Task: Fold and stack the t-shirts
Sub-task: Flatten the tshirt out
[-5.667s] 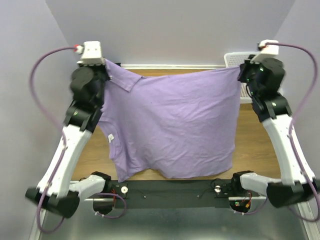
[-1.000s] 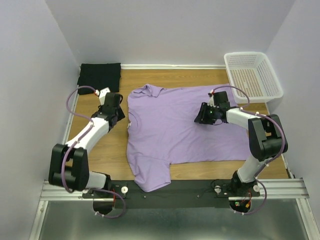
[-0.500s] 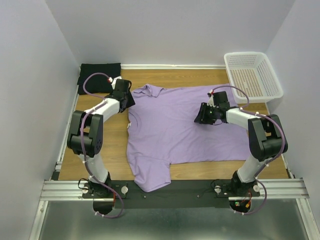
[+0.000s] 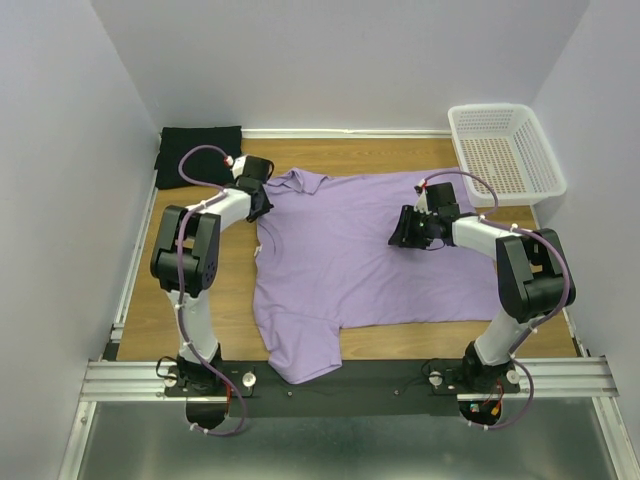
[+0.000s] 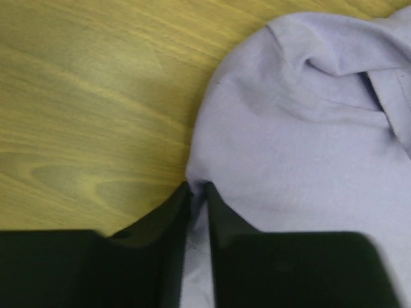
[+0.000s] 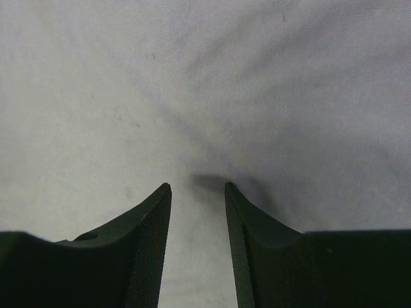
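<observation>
Matt, soft cloth, finely creased, makes up the lavender t-shirt (image 4: 370,255) and the black t-shirt (image 4: 198,155) at the table's far left corner. We note the table (image 4: 420,342) as smooth wood grain with a faint sheen, the basket (image 4: 488,108) as white perforated plastic, and the near-edge rail (image 4: 120,380) as dull grey metal. The fingers (image 6: 148,250) of the right gripper (image 6: 197,187) are matt black and finely cross-hatched inside.

We find the white-and-black left arm (image 4: 188,255) bent sharply at the elbow. Its black two-finger left tool (image 5: 196,187) is held low, jaws nearly together, pinching the edge of the light purple cotton t-shirt (image 5: 289,141). The right arm (image 4: 520,270) reaches inward, and the right tool (image 6: 198,187) points down, jaws parted.
</observation>
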`<state>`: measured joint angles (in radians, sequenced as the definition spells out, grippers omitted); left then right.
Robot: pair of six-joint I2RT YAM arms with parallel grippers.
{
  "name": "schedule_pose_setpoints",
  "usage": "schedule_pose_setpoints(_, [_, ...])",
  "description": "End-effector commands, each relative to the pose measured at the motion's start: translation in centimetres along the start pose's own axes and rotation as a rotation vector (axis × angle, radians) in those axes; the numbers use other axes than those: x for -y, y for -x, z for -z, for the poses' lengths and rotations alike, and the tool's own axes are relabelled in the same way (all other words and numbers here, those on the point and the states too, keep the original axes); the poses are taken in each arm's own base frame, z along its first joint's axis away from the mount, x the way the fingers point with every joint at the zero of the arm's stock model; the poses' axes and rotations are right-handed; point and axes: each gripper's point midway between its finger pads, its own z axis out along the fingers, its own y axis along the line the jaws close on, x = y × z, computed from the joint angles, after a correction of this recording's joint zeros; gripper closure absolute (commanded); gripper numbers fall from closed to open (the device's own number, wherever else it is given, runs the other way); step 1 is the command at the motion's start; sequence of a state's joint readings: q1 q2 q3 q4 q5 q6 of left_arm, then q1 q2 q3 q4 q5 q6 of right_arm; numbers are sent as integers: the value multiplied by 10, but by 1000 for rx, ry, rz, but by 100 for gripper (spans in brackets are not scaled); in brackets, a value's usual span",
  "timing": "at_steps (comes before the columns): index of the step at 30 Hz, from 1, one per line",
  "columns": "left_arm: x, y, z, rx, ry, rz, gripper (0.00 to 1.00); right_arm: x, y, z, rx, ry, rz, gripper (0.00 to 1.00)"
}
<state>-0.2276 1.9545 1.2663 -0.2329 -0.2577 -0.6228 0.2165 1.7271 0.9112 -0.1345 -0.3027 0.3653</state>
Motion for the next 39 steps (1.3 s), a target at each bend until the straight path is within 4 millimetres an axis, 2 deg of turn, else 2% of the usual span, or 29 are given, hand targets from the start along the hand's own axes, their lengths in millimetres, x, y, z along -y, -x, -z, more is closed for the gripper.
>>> schedule_pose_setpoints(1, [5, 4, 4, 42, 100, -45, 86, 41, -62, -8, -187, -142, -23, 52])
schedule_pose_setpoints(4, [11, 7, 14, 96, 221, -133, 85, 41, -61, -8, -186, -139, -24, 52])
schedule_pose_setpoints(7, [22, 11, 32, 165, 334, -237, 83, 42, -62, -8, -189, -138, -24, 52])
schedule_pose_setpoints(8, [42, 1, 41, 179, 319, -285, 82, 41, -63, -9, -191, -135, -23, 52])
schedule_pose_setpoints(9, [48, -2, 46, 190, 326, -313, 80, 41, -63, -9, -192, -134, -26, 52])
schedule_pose_setpoints(10, [57, -4, 53, 200, 326, -339, 76, 42, -63, -9, -193, -135, -25, 52])
schedule_pose_setpoints(11, [66, -11, 60, 222, 332, -375, 64, 41, -63, -10, -193, -130, -25, 52])
schedule_pose_setpoints(14, [82, -20, 71, 237, 308, -436, 49, 41, -63, -10, -193, -130, -25, 52])
schedule_pose_setpoints(16, [91, -34, 72, 213, 258, -470, 40, 41, -63, -10, -193, -130, -24, 52])
schedule_pose_setpoints(18, [96, -33, 78, 212, 213, -454, 39, 40, -62, -10, -193, -126, -24, 52])
schedule_pose_setpoints(21, [92, -26, 93, 235, 155, -380, 31, 40, -63, -10, -194, -127, -22, 52])
schedule_pose_setpoints(22, [79, -22, 90, 226, 163, -344, 31, 40, -63, -9, -193, -127, -19, 52])
schedule_pose_setpoints(23, [80, -16, 100, 218, 114, -273, 30, 40, -63, -10, -194, -123, -21, 52])
schedule_pose_setpoints(24, [63, -18, 91, 177, 97, -220, 30, 39, -63, -10, -194, -122, -21, 52])
schedule_pose_setpoints(25, [58, -7, 102, 186, 52, -153, 30, 39, -62, -10, -193, -118, -19, 52])
schedule_pose_setpoints(28, [41, -1, 105, 173, -40, -12, 32, 38, -63, -10, -196, -115, -19, 52])
schedule_pose_setpoints(29, [31, -11, 109, 143, -70, 4, 35, 38, -64, -10, -197, -114, -19, 52])
schedule_pose_setpoints(30, [22, -11, 107, 134, -70, 23, 35, 39, -64, -10, -196, -114, -18, 52])
schedule_pose_setpoints(34, [8, -39, 105, 32, -104, 25, 36, 38, -64, -10, -197, -109, -19, 52])
schedule_pose_setpoints(37, [-12, -56, 97, -8, -79, 40, 36, 37, -63, -9, -193, -106, -18, 52])
schedule_pose_setpoints(39, [-18, -62, 93, -30, -83, 45, 36, 37, -62, -9, -189, -108, -17, 52])
